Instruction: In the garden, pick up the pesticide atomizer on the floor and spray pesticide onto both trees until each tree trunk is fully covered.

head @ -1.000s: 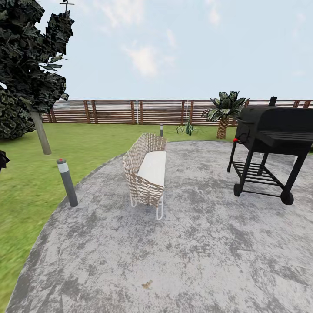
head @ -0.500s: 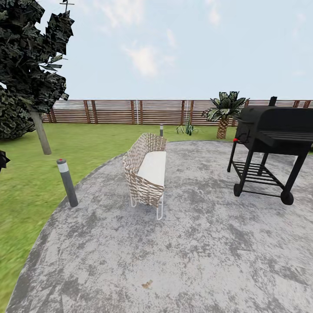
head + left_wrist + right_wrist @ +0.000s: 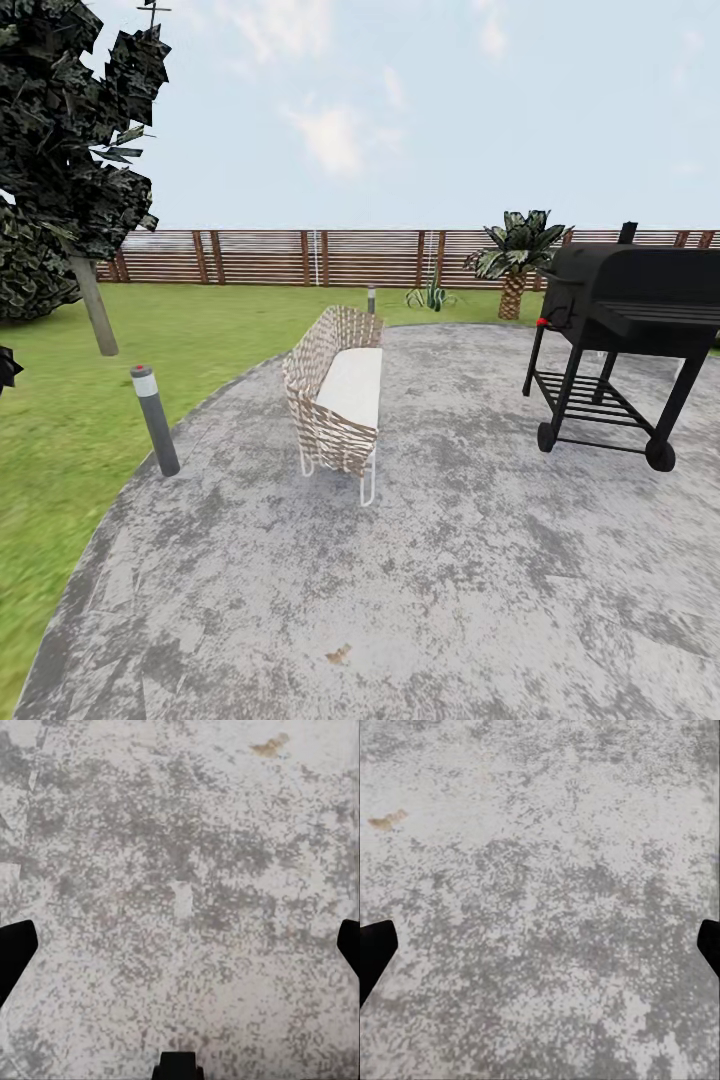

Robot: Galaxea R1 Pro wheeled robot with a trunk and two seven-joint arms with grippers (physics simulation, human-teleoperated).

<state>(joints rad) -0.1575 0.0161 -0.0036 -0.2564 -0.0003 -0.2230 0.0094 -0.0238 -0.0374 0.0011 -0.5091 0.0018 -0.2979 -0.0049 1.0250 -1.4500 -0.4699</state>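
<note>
I stand on a round patio (image 3: 480, 560) of mottled grey concrete, and both claws hang over it. The left claw (image 3: 180, 945) is open: its two dark fingertips (image 3: 15, 949) sit at the far edges of the left wrist view, wide apart, with only bare concrete between them. A small tan stain (image 3: 270, 745) lies on the concrete ahead of this claw. The right claw (image 3: 540, 945) is open too, its fingertips (image 3: 375, 949) spread the same way over bare concrete.

Ahead of both claws, well apart from them, a wicker bench (image 3: 335, 395) with a white seat stands on the patio. Further to the right side is a black grill (image 3: 625, 320) on wheels. On the left, at the patio edge, a short grey post (image 3: 155, 420) stands upright.

The lawn (image 3: 60, 440) begins beyond that post, and the slat fence (image 3: 300, 257) closes it at the back. One tree (image 3: 92, 300) with a pale trunk and dark foliage grows on the lawn, far to the left of the left claw; I think this is one of the two trees, but its trunk is small here. A palm (image 3: 513, 270) stands near the fence behind the grill.
</note>
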